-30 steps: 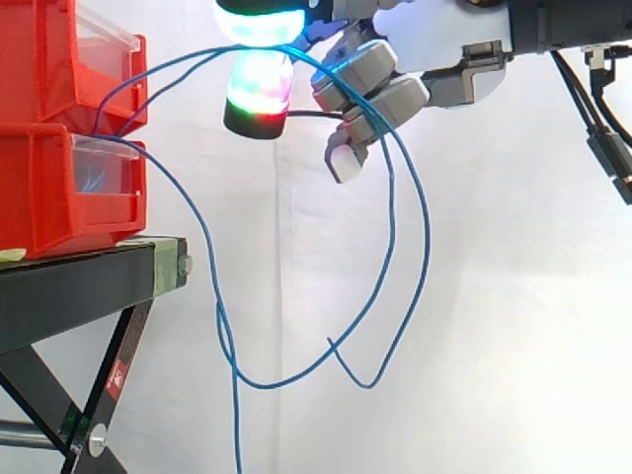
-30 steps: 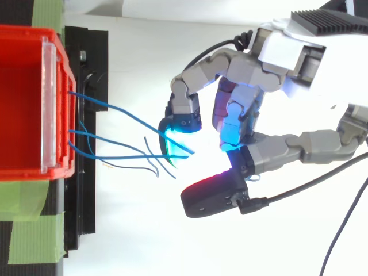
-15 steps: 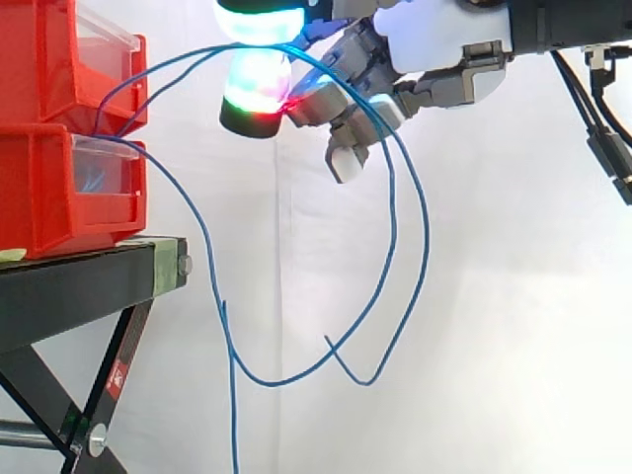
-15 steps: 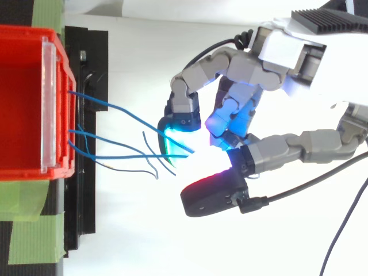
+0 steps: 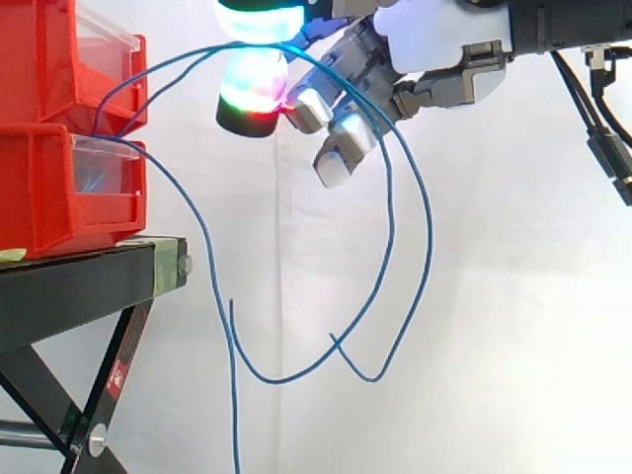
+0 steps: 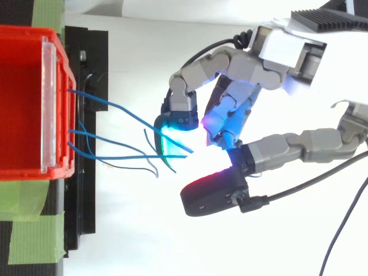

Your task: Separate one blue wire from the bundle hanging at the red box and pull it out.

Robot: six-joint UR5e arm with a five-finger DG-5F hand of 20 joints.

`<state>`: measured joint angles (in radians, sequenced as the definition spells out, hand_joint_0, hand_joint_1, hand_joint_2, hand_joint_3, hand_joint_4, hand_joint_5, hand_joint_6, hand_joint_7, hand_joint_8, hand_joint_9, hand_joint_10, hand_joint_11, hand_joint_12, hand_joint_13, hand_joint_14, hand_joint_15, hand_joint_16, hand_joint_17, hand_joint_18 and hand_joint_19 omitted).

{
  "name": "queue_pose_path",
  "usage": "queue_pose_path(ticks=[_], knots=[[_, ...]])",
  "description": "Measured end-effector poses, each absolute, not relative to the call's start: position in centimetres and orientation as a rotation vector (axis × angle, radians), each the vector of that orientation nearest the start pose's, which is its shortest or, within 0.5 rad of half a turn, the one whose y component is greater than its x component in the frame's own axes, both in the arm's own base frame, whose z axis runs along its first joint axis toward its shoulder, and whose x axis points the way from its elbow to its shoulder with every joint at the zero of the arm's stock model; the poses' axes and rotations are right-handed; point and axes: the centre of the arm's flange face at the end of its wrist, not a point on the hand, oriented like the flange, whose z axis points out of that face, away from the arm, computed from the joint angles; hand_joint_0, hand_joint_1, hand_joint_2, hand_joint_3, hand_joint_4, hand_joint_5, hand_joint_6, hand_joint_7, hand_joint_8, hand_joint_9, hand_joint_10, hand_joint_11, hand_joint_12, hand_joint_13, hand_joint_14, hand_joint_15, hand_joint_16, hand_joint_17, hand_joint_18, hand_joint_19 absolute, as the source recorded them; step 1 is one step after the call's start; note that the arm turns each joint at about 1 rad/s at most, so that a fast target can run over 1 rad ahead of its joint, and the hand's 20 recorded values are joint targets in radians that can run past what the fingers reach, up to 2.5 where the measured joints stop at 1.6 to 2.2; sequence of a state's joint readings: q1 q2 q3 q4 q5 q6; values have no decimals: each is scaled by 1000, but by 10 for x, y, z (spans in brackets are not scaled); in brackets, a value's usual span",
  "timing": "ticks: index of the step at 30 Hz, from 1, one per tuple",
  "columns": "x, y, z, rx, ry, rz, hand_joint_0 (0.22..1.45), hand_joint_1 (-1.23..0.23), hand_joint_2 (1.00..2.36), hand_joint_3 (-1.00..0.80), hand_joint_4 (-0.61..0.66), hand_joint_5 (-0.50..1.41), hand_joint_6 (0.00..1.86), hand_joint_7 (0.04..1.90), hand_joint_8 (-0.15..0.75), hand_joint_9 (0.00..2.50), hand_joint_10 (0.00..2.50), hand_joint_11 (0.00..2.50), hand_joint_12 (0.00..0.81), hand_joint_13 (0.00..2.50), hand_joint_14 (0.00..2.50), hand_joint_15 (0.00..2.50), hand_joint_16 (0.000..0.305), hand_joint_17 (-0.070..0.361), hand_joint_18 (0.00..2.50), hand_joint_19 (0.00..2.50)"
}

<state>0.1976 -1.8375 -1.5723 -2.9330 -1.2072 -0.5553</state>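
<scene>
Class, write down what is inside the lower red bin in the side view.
Through the clear front of the lower red bin, blue wires show faintly. The red walls hide how far in they reach.

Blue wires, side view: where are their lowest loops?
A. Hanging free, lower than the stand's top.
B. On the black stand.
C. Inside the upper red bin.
A: from the robot hand the blue wires drop and loop in the air below the top of the black stand.
</scene>
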Motion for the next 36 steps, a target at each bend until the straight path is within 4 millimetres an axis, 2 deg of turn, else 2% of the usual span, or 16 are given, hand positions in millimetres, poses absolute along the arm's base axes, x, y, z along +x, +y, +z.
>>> queue_pose_path(ticks=[5,10,18,25,36], knots=[[599,-52,363,913,1392,633,601,-620,1017,-306,237,-158,889,1146,439,1049,22,1113,509,1628,27,954,52,117,948,565],[599,-52,363,913,1392,633,601,-617,1017,-307,236,-159,890,1134,439,1128,20,1216,495,1651,25,1075,53,120,946,595],[599,-52,363,913,1392,633,601,-613,1017,-312,239,-160,890,1131,431,1237,19,1358,466,1661,24,1195,54,122,948,614],[599,-52,364,911,1394,635,601,-615,1016,-309,243,-160,889,1133,418,1345,9,1577,432,1712,16,1382,55,124,953,633],[599,-52,363,910,1394,637,600,-617,1017,-307,238,-159,889,1136,404,1401,2,1749,399,1728,11,1477,55,124,975,656]])
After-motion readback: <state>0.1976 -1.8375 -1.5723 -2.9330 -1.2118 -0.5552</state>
